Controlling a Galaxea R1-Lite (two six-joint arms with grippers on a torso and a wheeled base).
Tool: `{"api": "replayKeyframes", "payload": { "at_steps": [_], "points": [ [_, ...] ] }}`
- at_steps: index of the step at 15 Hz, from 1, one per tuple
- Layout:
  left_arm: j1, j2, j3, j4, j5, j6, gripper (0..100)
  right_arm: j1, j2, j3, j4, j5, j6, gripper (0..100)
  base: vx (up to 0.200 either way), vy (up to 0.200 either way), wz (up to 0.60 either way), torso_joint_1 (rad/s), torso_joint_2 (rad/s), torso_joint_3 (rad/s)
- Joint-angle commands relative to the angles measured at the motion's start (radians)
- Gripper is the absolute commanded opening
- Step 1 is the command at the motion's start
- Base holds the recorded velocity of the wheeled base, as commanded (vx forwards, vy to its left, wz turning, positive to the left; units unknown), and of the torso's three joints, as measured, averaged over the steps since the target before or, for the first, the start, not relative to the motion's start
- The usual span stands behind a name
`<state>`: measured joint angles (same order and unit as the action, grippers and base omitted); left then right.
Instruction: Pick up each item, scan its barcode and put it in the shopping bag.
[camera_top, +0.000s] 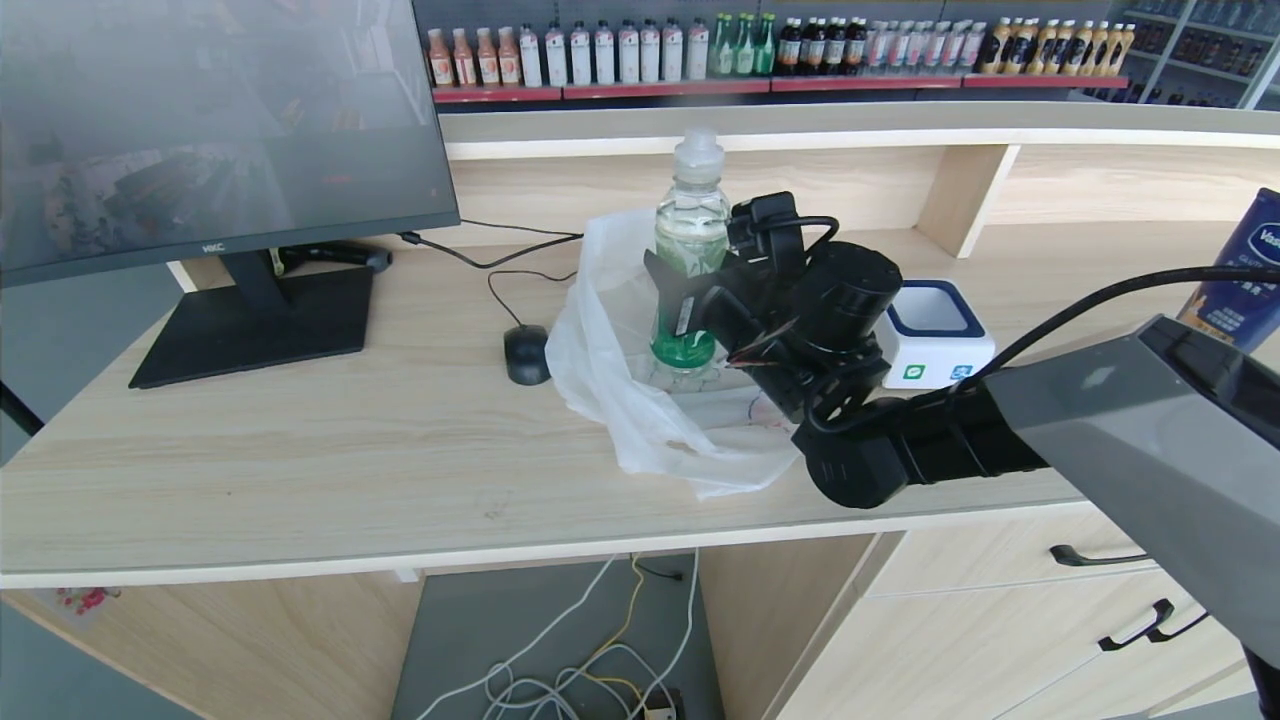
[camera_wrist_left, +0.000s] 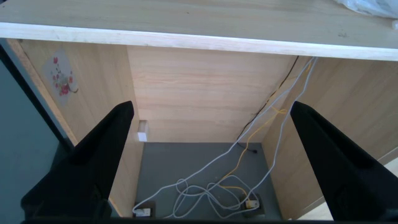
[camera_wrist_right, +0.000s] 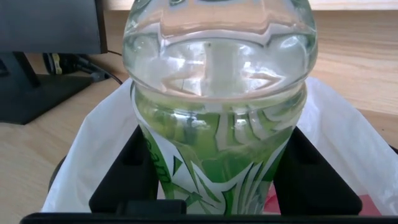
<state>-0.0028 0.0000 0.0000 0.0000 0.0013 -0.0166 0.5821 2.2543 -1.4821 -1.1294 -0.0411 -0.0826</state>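
Note:
A clear bottle (camera_top: 690, 250) with a green label and white cap stands upright inside the white plastic shopping bag (camera_top: 640, 400) on the wooden counter. My right gripper (camera_top: 690, 300) is shut on the bottle's labelled middle, its black fingers on both sides. In the right wrist view the bottle (camera_wrist_right: 217, 118) sits close up between the fingers (camera_wrist_right: 127, 168), with the bag (camera_wrist_right: 93, 143) around and behind it. My left gripper (camera_wrist_left: 211, 162) hangs open in front of the counter's edge, nothing between its fingers, over the cables on the floor.
A black mouse (camera_top: 526, 354) lies just left of the bag. A monitor (camera_top: 220, 120) on its stand fills the back left. A white and blue scanner box (camera_top: 935, 335) sits right of the bag. A blue carton (camera_top: 1240, 270) shows at the far right.

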Motion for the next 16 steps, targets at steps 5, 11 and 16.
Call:
{"api": "replayKeyframes", "payload": {
  "at_steps": [5,11,16],
  "points": [
    [0.0,0.002,0.0,0.0,0.0,0.0,100,0.008,-0.002,0.04,-0.02,0.0,0.0,0,0.0,0.0,0.0,0.0,0.0,0.0],
    [0.0,0.002,0.0,0.0,0.0,0.0,100,0.005,-0.01,0.04,-0.02,0.001,0.009,100,0.0,0.0,0.0,0.0,0.0,0.0],
    [0.0,0.0,0.0,0.0,0.0,0.0,100,-0.001,-0.045,0.042,-0.03,0.003,0.009,100,0.0,0.0,0.0,0.0,0.0,0.0]
  ]
}}
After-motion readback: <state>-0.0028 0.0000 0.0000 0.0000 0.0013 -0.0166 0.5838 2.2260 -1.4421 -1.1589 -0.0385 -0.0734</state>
